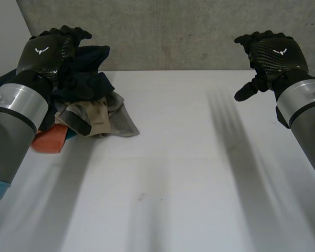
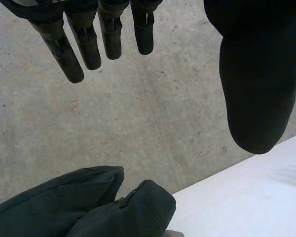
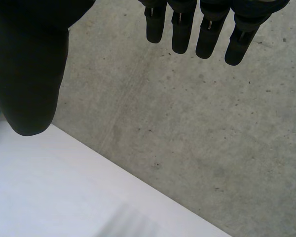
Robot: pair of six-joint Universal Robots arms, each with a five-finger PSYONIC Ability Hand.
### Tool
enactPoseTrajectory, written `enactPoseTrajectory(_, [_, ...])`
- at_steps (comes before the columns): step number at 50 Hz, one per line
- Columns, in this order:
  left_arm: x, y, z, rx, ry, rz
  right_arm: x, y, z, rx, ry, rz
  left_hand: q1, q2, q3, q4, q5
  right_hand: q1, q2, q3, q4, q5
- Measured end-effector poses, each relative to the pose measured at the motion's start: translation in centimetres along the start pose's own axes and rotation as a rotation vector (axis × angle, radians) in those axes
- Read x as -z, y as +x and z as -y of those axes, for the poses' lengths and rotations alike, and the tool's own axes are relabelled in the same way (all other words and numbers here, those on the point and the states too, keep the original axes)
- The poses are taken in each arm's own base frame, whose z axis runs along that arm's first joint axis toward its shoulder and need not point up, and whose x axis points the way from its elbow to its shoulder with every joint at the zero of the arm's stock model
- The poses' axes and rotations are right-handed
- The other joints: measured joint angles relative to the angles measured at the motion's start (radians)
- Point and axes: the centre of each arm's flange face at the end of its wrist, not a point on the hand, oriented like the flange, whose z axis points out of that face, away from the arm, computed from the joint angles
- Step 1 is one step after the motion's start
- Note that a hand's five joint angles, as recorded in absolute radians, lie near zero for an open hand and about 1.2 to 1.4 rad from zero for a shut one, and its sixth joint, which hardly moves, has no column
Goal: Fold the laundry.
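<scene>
While nothing is folded yet, the crumpled heap of mixed laundry (image 1: 94, 113) sits at the far left of the white table (image 1: 189, 178), close to the grey concrete wall (image 1: 173, 31). A dark navy garment (image 1: 92, 65) is on top, a beige cloth (image 1: 92, 119) and a grey cloth (image 1: 123, 119) spill out beneath, and an orange piece (image 1: 46, 142) lies at the near side. The left hand (image 1: 48, 51) hangs right over that heap, fingers (image 2: 89, 47) straight and spread, thumb apart, holding nothing; the dark garment lies just ahead of its fingertips. The right hand (image 1: 273, 52) hovers well apart at the far right, likewise relaxed and empty, fingers (image 3: 207, 37) straight. So the left is plainly the nearer, with the pile directly beneath it. The heap shows no clear long axis; I'd judge a straight drop onto the top garment is the call.
</scene>
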Motion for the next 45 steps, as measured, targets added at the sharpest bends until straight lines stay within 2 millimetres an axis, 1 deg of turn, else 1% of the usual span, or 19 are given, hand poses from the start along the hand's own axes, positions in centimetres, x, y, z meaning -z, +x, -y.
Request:
enactPoseTrajectory(4, [0.0, -0.2, 0.3, -0.001, 0.002, 0.007, 0.1, 0.0, 0.2, 0.002, 0.006, -0.002, -0.064, -0.069, -0.064, -0.075, -0.052, -0.038, -0.05, -0.056, -0.058, -0.052])
enactPoseTrajectory(15, [0.0, -0.6, 0.9, -0.004, 0.021, 0.023, 0.2, 0.1, 0.3, 0.005, 0.008, -0.006, -0.064, -0.07, -0.064, -0.075, -0.052, -0.04, -0.054, -0.061, -0.068, -0.052])
enactPoseTrajectory(19, [-0.3, -1.2, 1.1, -0.009, 0.029, 0.039, 0.2, 0.1, 0.2, 0.005, 0.005, -0.005, -0.064, -0.07, -0.064, -0.075, -0.052, -0.04, -0.054, -0.062, -0.068, -0.052])
enactPoseTrajectory(23, [-2.0, -3.9, 0.6, -0.047, 0.028, 0.114, 0.2, 0.1, 0.2, 0.006, 0.003, -0.003, -0.064, -0.07, -0.064, -0.075, -0.052, -0.04, -0.054, -0.062, -0.068, -0.052])
enactPoseTrajectory(25, [-3.0, -5.5, -0.2, -0.075, 0.016, 0.155, 0.2, 0.1, 0.1, 0.006, 0.002, -0.001, -0.064, -0.07, -0.064, -0.075, -0.052, -0.04, -0.054, -0.061, -0.068, -0.053])
enactPoseTrajectory(27, [-4.3, -7.6, -1.4, -0.112, -0.002, 0.202, 0.3, 0.1, 0.1, 0.006, 0.0, 0.002, -0.064, -0.07, -0.064, -0.075, -0.052, -0.04, -0.054, -0.062, -0.068, -0.052])
enactPoseTrajectory(28, [-4.7, -8.2, -1.8, -0.124, -0.006, 0.215, 0.3, 0.0, 0.1, 0.006, -0.001, 0.002, -0.064, -0.07, -0.064, -0.075, -0.052, -0.04, -0.054, -0.062, -0.068, -0.052])
enactPoseTrajectory(29, [-5.5, -9.4, -2.6, -0.148, -0.012, 0.241, 0.3, 0.0, 0.0, 0.006, -0.003, 0.004, -0.064, -0.07, -0.064, -0.075, -0.052, -0.04, -0.054, -0.061, -0.068, -0.052])
enactPoseTrajectory(30, [-5.9, -10.0, -3.1, -0.159, -0.016, 0.252, 0.3, 0.0, 0.0, 0.006, -0.004, 0.006, -0.064, -0.07, -0.064, -0.075, -0.052, -0.04, -0.054, -0.061, -0.068, -0.052])
enactPoseTrajectory(31, [-6.7, -11.1, -4.0, -0.181, -0.023, 0.271, 0.4, -0.1, 0.0, 0.006, -0.004, 0.007, -0.064, -0.07, -0.064, -0.075, -0.052, -0.04, -0.054, -0.062, -0.068, -0.052])
enactPoseTrajectory(32, [-7.1, -11.6, -4.4, -0.19, -0.025, 0.28, 0.4, -0.1, 0.0, 0.007, -0.005, 0.008, -0.064, -0.07, -0.064, -0.075, -0.052, -0.04, -0.054, -0.062, -0.068, -0.052])
enactPoseTrajectory(33, [-7.9, -12.7, -5.5, -0.211, -0.036, 0.297, 0.4, -0.1, 0.0, 0.008, -0.005, 0.009, -0.064, -0.07, -0.064, -0.075, -0.052, -0.04, -0.054, -0.062, -0.068, -0.052])
enactPoseTrajectory(37, [-9.7, -15.3, -8.5, -0.26, -0.069, 0.336, 0.5, -0.1, 0.0, 0.016, -0.004, 0.01, -0.064, -0.069, -0.063, -0.074, -0.052, -0.04, -0.054, -0.062, -0.068, -0.052])
enactPoseTrajectory(40, [-10.7, -16.7, -10.4, -0.289, -0.093, 0.355, 0.5, -0.1, -0.1, 0.028, -0.005, 0.009, 0.065, 0.051, 0.046, 0.046, 0.053, -0.04, -0.054, -0.062, -0.068, -0.053])
enactPoseTrajectory(41, [-10.9, -16.9, -10.8, -0.295, -0.097, 0.358, 0.5, -0.1, -0.1, 0.031, -0.006, 0.009, 0.11, 0.091, 0.087, 0.089, 0.088, -0.04, -0.054, -0.061, -0.068, -0.052])
enactPoseTrajectory(42, [-11.1, -17.0, -11.0, -0.299, -0.099, 0.36, 0.5, -0.1, -0.1, 0.035, -0.006, 0.009, 0.242, 0.22, 0.219, 0.221, 0.204, -0.04, -0.054, -0.062, -0.068, -0.053])
enactPoseTrajectory(43, [-11.2, -17.1, -11.1, -0.303, -0.098, 0.361, 0.5, 0.0, -0.1, 0.038, -0.007, 0.008, 0.242, 0.22, 0.219, 0.221, 0.204, -0.04, -0.054, -0.062, -0.068, -0.052])
enactPoseTrajectory(44, [-11.4, -17.1, -11.1, -0.306, -0.092, 0.359, 0.6, 0.0, -0.1, 0.044, -0.007, 0.007, 0.593, 0.525, 0.521, 0.504, 0.452, -0.04, -0.054, -0.062, -0.068, -0.053])
enactPoseTrajectory(45, [-11.5, -16.9, -10.7, -0.308, -0.081, 0.357, 0.6, 0.0, -0.1, 0.05, -0.007, 0.007, 0.76, 0.717, 0.71, 0.717, 0.646, -0.04, -0.054, -0.062, -0.068, -0.052])
